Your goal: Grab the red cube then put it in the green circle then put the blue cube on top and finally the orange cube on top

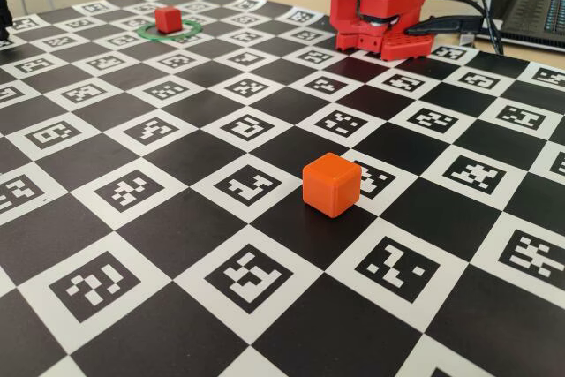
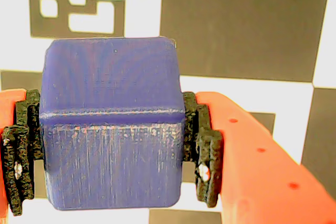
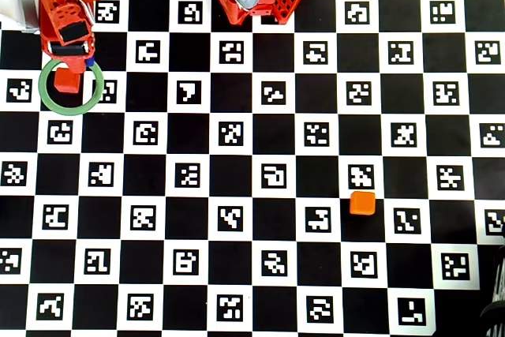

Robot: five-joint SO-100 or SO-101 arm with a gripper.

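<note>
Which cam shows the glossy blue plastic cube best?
Wrist view: the glossy blue plastic cube fills the frame, clamped between the gripper pads. Overhead view shows only a blue sliver under the arm. Fixed view shows only a sliver of it at the top edge.

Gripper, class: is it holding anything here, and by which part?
The gripper holds the blue cube, its black pads pressed against the cube's two opposite side faces.

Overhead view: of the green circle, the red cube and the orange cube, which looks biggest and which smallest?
1. The green circle looks clearly largest; its ring surrounds the red cube.
2 and 3. The orange cube and the red cube look about alike, so I would not rank them. The arm above partly overlaps the red cube.
</note>
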